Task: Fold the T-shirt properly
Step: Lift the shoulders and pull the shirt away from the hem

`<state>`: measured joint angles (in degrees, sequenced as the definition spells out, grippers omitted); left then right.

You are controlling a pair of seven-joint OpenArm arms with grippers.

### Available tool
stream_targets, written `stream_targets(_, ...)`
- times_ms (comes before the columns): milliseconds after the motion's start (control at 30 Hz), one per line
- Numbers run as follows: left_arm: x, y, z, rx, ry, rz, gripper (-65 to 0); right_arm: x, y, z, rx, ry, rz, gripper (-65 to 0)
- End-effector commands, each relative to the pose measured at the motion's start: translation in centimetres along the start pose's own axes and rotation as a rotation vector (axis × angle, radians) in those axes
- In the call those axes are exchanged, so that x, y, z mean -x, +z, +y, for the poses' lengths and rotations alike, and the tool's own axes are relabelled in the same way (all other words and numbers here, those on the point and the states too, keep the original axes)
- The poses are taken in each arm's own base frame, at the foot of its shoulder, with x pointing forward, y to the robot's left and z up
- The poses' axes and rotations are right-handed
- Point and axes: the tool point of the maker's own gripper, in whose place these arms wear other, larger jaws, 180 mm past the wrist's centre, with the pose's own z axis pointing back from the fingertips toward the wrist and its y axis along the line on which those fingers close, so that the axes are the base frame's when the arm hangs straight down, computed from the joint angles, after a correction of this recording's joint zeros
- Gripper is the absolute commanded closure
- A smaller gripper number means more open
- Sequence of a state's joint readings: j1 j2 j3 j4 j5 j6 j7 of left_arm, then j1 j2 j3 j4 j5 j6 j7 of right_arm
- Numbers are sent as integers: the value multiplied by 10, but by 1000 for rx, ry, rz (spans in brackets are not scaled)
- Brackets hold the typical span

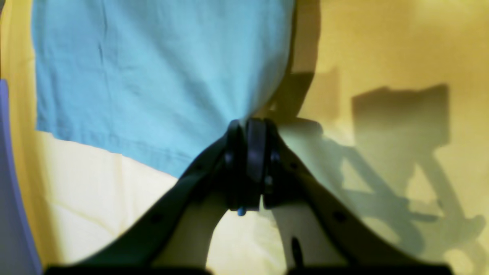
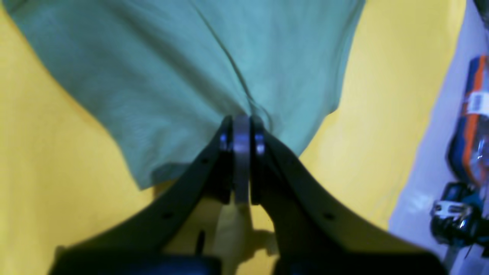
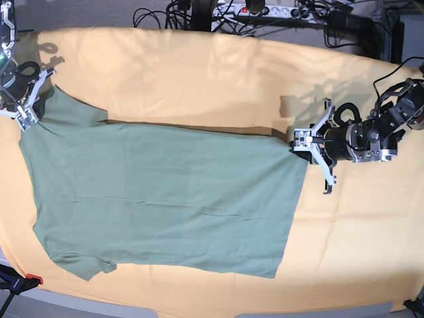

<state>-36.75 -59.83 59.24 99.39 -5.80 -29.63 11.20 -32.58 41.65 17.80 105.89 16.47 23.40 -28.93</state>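
Observation:
The sage-green T-shirt (image 3: 165,192) is held up by its far edge over the orange-yellow cloth (image 3: 199,73), with its sleeves at the left and its hem at the right. My left gripper (image 3: 296,142) is at the hem's far right corner. In the left wrist view the left gripper (image 1: 250,122) is shut on the edge of the T-shirt (image 1: 153,68), which bunches at the jaws. My right gripper (image 3: 23,119) is at the far left sleeve. In the right wrist view the right gripper (image 2: 241,118) is shut on a pinched fold of the T-shirt (image 2: 172,76).
Cables and a power strip (image 3: 258,10) lie beyond the table's far edge. A red clamp (image 3: 26,279) sits at the front left corner. Orange and blue tools (image 2: 471,126) lie off the cloth's edge in the right wrist view.

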Motion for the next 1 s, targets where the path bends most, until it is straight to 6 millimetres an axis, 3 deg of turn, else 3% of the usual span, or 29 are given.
stream_targets(0,0,11,9,-21,-11,0,0,-1,5,-7,9,37,3,0)
stream_targets(233,1,27,-23,142,29,-20,0,18,17,3,-43,123,95,0)
stream_targets(400,1,36,-27,154,45,-23,0,31,31,15,-66,157,174,0)
stream_targets(533,-11,45,-40,196,109,-77,0,34,46,19,-67,179,190,0)
stream_targets(967,-23,73,-120,371,99,-64,0,66,91,40,-123,211,293,0)
